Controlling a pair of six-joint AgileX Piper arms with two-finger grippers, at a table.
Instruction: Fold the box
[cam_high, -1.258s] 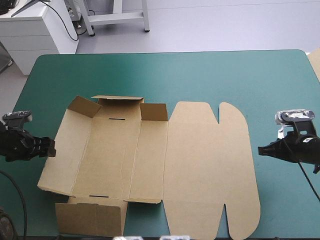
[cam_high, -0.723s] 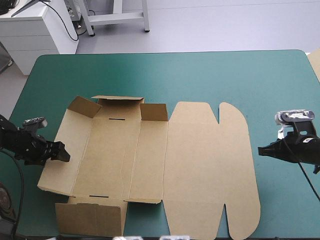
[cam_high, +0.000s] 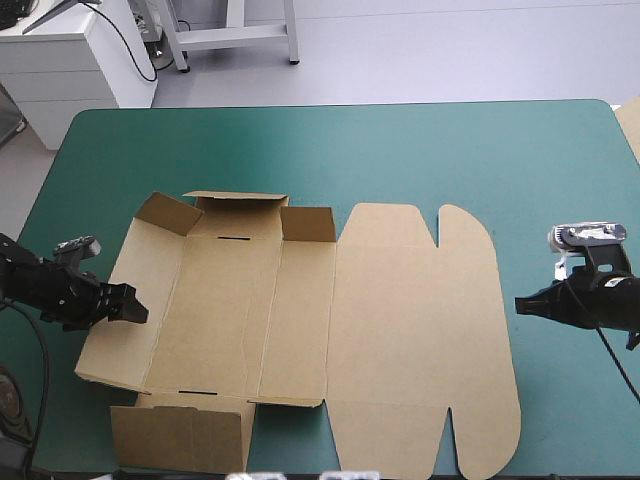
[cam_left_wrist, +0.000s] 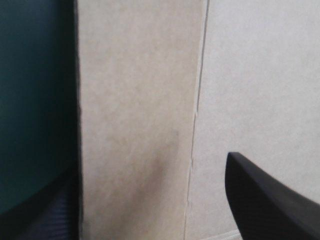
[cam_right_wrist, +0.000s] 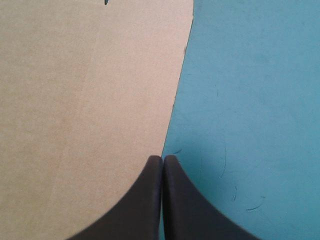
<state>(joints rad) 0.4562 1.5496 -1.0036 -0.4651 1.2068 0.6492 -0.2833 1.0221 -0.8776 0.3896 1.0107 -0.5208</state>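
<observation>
The brown box (cam_high: 300, 330) lies as a cut sheet on the teal-green cover, with small flaps raised along its far left part (cam_high: 235, 215) and the lid panel (cam_high: 420, 340) flat. My left gripper (cam_high: 135, 312) is open over the sheet's left wall panel. In the left wrist view, the left gripper (cam_left_wrist: 150, 167) straddles the panel's outer edge and the box (cam_left_wrist: 130, 100) fills the space ahead. My right gripper (cam_high: 522, 303) is shut, its tip beside the lid's right edge. The right wrist view shows the right gripper (cam_right_wrist: 162, 159) raised beside the box's edge (cam_right_wrist: 85, 100).
The far quarter of the table (cam_high: 330, 150) is bare teal-green cover. A pale strip of more board (cam_high: 632, 125) shows at the table's far right edge. A flap of the box (cam_high: 180, 435) stands raised near the front left.
My left gripper has moved right from beside the sheet to over its left wall panel. The right gripper and the box have not moved.
</observation>
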